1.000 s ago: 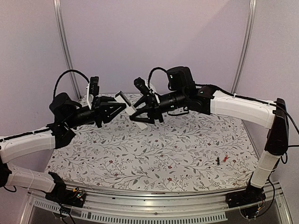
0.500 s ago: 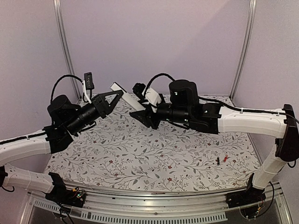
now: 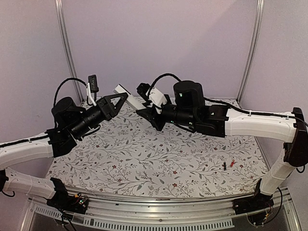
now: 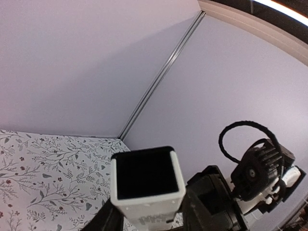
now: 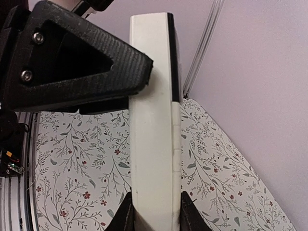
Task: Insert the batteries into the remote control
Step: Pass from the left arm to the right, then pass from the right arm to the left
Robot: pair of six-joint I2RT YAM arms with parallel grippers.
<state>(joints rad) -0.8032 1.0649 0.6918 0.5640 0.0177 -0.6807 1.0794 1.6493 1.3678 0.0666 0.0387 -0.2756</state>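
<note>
Holding the remote control aloft, we are at the opening step. Below lies the flower-printed cloth table (image 3: 159, 159). Above its far left, our left gripper (image 3: 121, 98) and right gripper (image 3: 144, 112) meet in the air. Only the right one has its fingers clamped on the slim white plastic remote control (image 3: 131, 98), whose black end patch shows in the left wrist view. The short black cylinder battery (image 3: 224, 166) and short red cylinder battery (image 3: 232, 163) lie side by side, near right on the cloth, well apart from both grippers. We judge nothing is loaded yet. Next, one gripper must hold firm while the other opens the remote's back or goes to fetch a battery.
</note>
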